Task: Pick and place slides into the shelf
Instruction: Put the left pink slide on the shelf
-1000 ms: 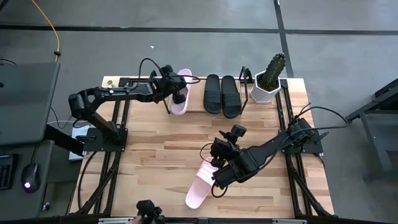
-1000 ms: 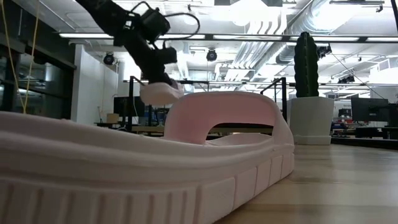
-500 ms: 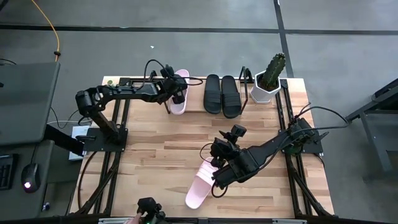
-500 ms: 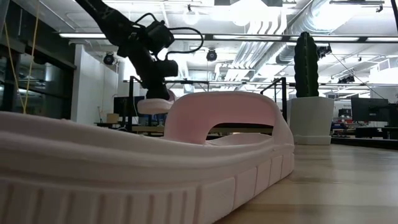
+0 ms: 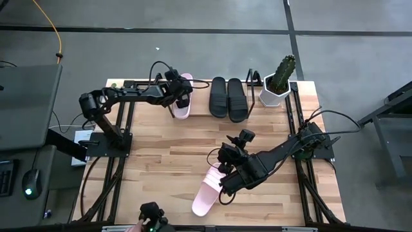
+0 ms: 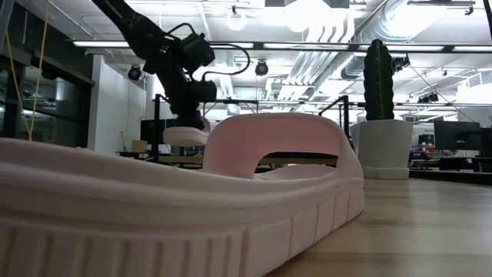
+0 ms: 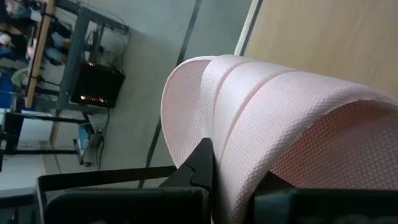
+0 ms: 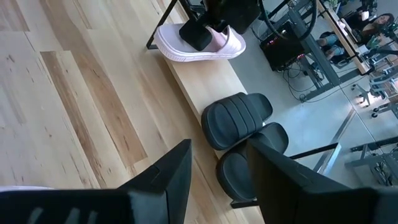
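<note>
My left gripper is shut on a pale pink slide at the left end of the shelf, a light board along the table's far edge. Whether the sole lies on the board or hangs just over it, I cannot tell. Two black slides lie side by side on the board to its right. The second pink slide lies flat on the table near the near edge and fills the low view. My right gripper is open, above that slide's far end. My left gripper pinches the pink slide's wide strap at its edge. One finger is under the strap against the footbed; the other is outside it. The fingers come slanting down from the table's left. The slide sits level.
A white pot with a cactus stands at the shelf's right end. Black wire loops close off the board's ends. Bare wood lies between the shelf and the near slide. A small dark device sits at the near edge.
My left gripper has carried the pink slide a little toward the table's left and down, to the level of the shelf board, still shut on the strap. The right arm and the near slide have kept still.
</note>
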### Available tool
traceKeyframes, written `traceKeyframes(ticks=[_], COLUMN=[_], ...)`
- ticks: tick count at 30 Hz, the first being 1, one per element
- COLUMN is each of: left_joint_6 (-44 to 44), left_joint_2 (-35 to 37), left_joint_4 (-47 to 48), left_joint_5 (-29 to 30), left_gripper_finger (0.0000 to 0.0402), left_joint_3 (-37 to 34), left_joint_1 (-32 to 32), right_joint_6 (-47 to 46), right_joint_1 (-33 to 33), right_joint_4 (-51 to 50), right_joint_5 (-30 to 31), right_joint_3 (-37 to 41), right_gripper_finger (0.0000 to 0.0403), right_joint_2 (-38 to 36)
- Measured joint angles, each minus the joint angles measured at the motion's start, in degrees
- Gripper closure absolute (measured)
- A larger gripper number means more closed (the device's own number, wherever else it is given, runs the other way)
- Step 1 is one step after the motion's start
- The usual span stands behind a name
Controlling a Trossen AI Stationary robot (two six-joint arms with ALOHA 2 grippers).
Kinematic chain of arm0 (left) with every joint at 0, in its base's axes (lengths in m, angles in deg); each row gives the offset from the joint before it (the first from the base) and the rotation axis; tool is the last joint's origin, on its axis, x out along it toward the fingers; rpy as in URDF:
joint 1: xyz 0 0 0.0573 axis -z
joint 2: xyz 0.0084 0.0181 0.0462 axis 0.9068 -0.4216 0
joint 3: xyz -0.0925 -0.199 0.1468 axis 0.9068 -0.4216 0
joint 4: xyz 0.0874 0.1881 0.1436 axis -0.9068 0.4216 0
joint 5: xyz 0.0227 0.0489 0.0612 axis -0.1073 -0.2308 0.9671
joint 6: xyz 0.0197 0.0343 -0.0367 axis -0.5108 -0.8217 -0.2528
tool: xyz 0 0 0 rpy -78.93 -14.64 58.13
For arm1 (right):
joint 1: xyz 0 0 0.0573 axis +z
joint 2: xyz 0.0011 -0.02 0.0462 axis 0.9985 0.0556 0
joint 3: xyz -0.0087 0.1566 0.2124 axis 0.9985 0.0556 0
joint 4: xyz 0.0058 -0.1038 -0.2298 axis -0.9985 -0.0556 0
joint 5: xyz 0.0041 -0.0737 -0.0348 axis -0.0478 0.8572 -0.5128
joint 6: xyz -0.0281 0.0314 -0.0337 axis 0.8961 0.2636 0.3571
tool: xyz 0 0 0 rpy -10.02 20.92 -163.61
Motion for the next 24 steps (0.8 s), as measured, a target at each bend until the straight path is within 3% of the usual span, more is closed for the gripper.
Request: traceKeyframes(ticks=[10, 24], left_joint_6=[0.40, -1.19], left_joint_2=[-2.50, -2.64], left_joint_4=[0.85, 3.41], left_joint_5=[0.14, 0.38], left_gripper_finger=[0.0397, 0.0339], left_joint_3=[0.00, 0.08], left_joint_1=[-0.16, -0.16], right_joint_6=[-0.09, -0.09], right_joint_1=[0.00, 0.00], right_joint_4=[0.00, -0.02], right_joint_5=[-0.04, -0.09], right_joint_3=[0.00, 0.00], right_gripper_finger=[0.0257, 0.0257], right_joint_2=[0.00, 0.00])
